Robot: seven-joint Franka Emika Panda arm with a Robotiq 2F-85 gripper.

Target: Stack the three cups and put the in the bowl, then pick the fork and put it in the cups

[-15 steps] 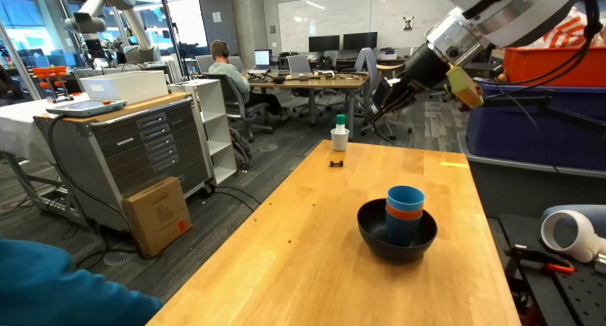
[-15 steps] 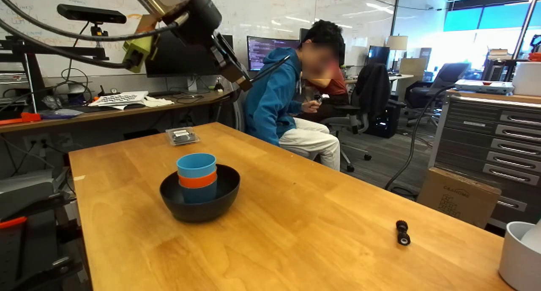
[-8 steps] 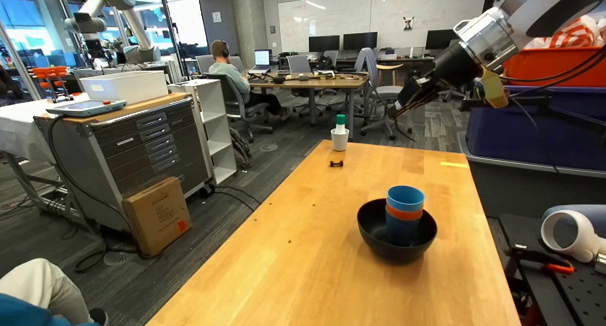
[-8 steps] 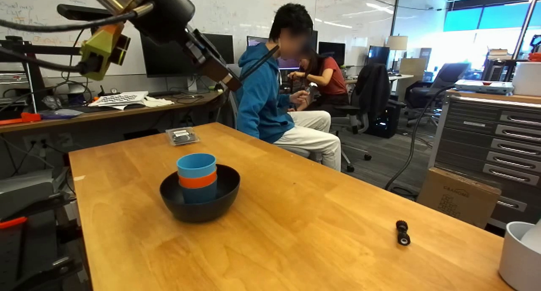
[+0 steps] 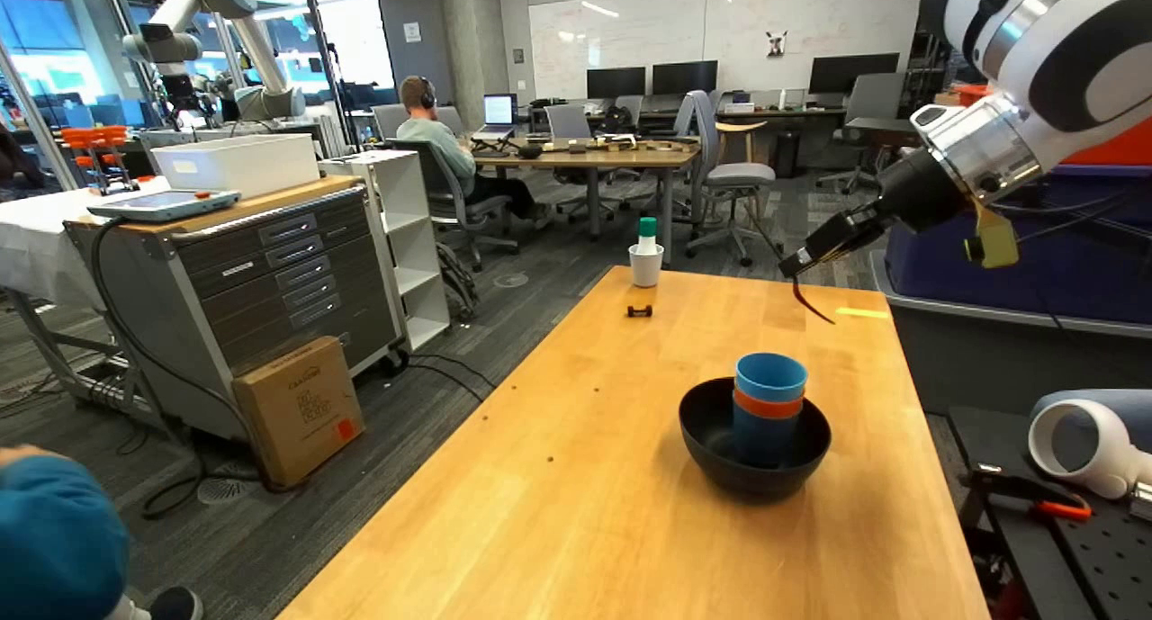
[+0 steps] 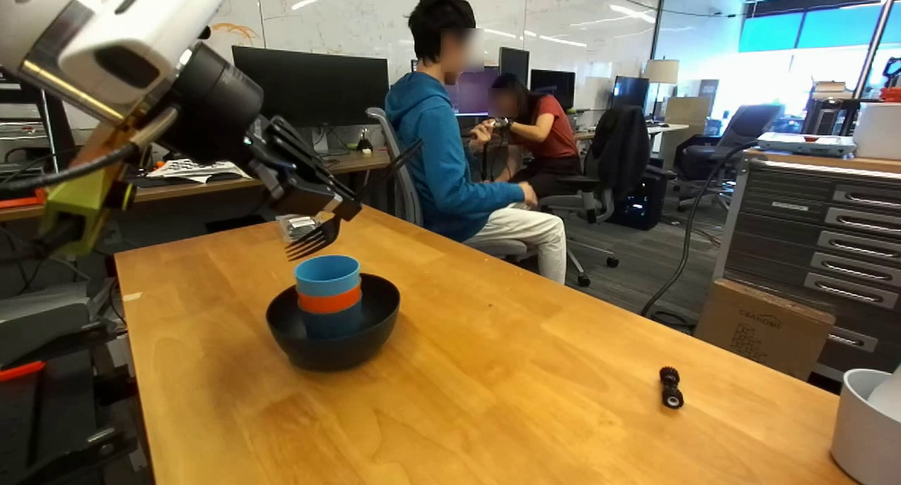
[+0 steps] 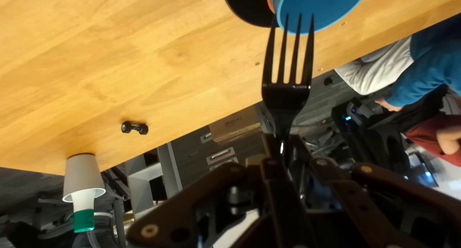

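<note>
Step in hand, judged from the layout: delivery of the fork [image 7: 286, 97]. The gripper [image 7: 282, 144] is closed on it, gripping partway along its length. The tines [image 7: 283, 57] project from one side of the gripper; in an exterior view the handle [image 6: 392, 166] sticks out on the opposite side, higher up. The fork is therefore held tilted, not upright.

Located below the gripper, on the tine side, and stacked upright inside the bowl [image 6: 334, 351]: blue cup [image 6: 327, 281] uppermost, orange cup [image 6: 329, 300] in the middle, teal cup [image 6: 332, 324] at the bottom. The bowl stands on the table [image 6: 493, 372]. Stacking and placing in the bowl are assessed as complete; only the fork's placement is outstanding.

Contact: in the wrist view the tines overlap the rim of the blue cup, but both exterior views show them apart from it. No touching noted.

Next move calls for: bring the gripper across until the fork is over the mouth of the blue cup, steepen the fork so that one end leads downward, lower it inside the rim, then release. Concern: a tine catching the rim may tip the stack.
</note>
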